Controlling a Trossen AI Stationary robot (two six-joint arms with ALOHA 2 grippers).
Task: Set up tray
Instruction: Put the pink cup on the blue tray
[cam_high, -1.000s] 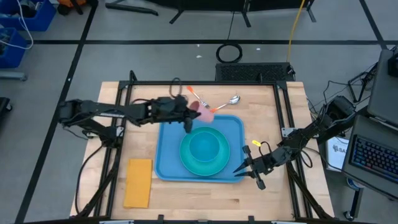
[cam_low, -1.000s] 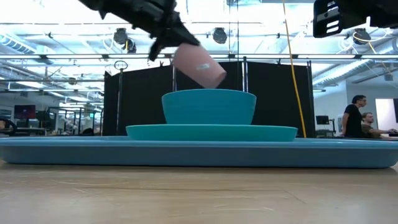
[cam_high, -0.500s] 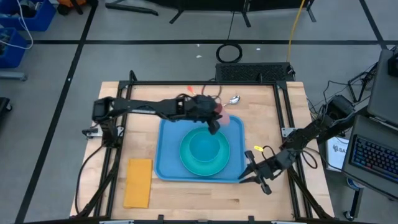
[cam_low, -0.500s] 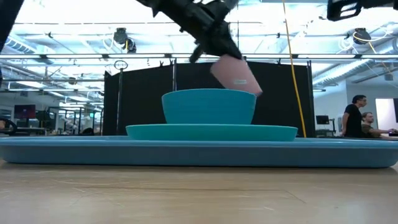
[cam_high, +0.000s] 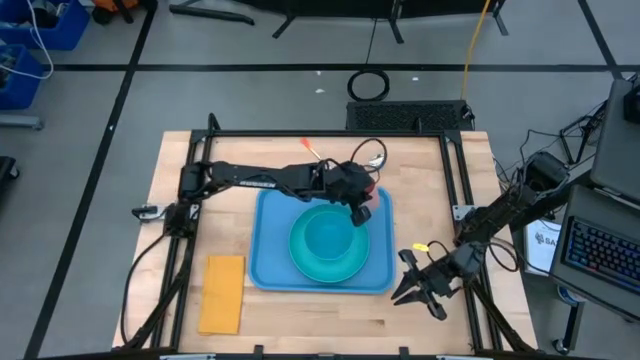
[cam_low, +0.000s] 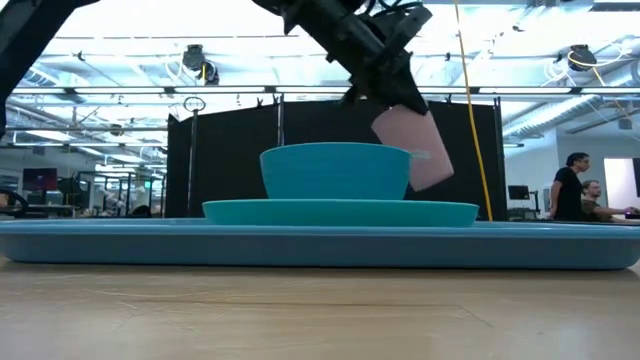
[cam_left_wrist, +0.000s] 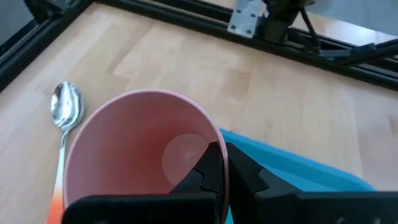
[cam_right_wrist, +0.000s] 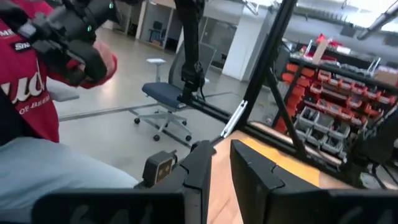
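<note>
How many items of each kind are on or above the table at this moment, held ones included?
Tray: 1
Plate: 1
Bowl: 1
Pink cup, held above the tray by the left gripper: 1
Spoon: 1
Fork: 1
Yellow napkin: 1
Total: 7

Grey floor (cam_high: 250, 100) crossed by dark lines surrounds the wooden table (cam_high: 330, 330). Black partition panels (cam_low: 230, 160) stand behind it under a bright ceiling of trusses and hanging lamps (cam_low: 200, 62). Two people (cam_low: 575, 190) are far off, by screens. An office chair (cam_right_wrist: 165, 102) and parts shelves (cam_right_wrist: 336, 93) (orange bins) stand elsewhere.
</note>
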